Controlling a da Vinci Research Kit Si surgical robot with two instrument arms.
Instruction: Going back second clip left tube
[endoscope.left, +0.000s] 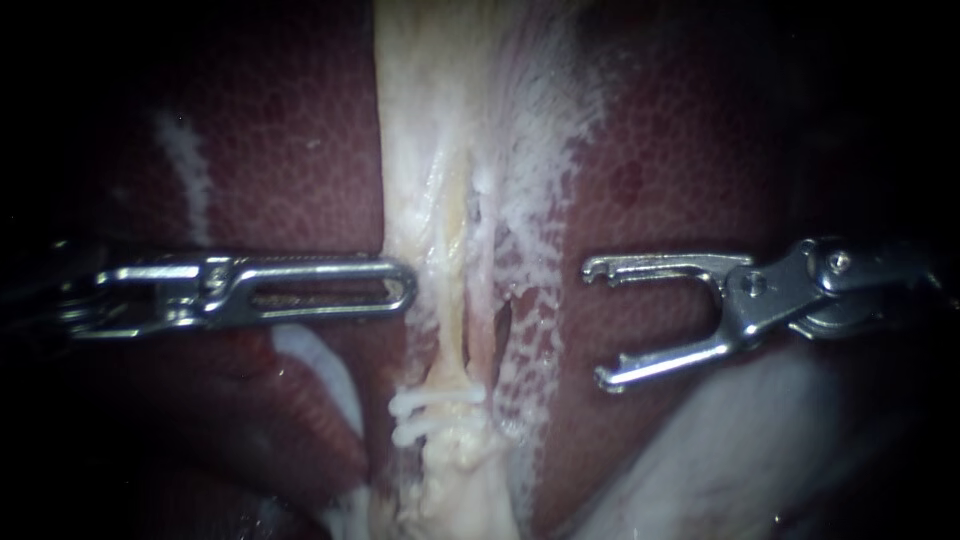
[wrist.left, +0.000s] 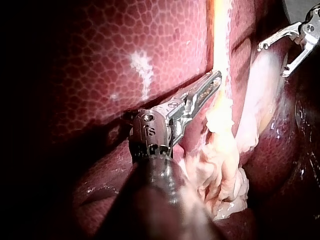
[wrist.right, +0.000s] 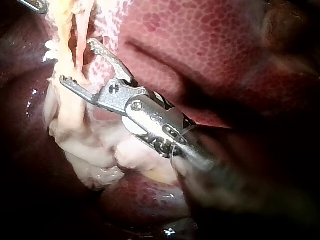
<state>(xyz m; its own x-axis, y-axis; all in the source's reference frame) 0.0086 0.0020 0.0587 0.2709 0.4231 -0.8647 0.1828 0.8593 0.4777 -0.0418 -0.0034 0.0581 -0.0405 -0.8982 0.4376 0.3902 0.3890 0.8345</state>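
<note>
Endoscope view first: the left instrument (endoscope.left: 402, 285), bright steel with long slotted jaws, lies level. Its jaws are pressed together on nothing, the tip just touching the edge of the pale cream band of tissue (endoscope.left: 430, 100) that runs down the middle of the dark red, mottled liver (endoscope.left: 280, 130). Across from it the right instrument (endoscope.left: 598, 322), steel with two thin hooked jaws, stands wide open with liver surface showing in the gap, near the band but clear of it. Between the two tips runs a thin yellowish tube (endoscope.left: 455, 300), and lower down two small white clips (endoscope.left: 438, 398) sit across it, one just below the other. Whether this is the left tube, I can't tell. Over to the left wrist view: the left instrument (wrist.left: 215, 78) has its jaws together alongside the yellowish tube (wrist.left: 221, 30), and the right instrument (wrist.left: 272, 61) is spread open well beyond it. Right wrist view now: the right instrument (wrist.right: 76, 61) gapes, the pale strands show ahead through the gap, and the white clips (wrist.right: 50, 46) sit just beside its tips.
</note>
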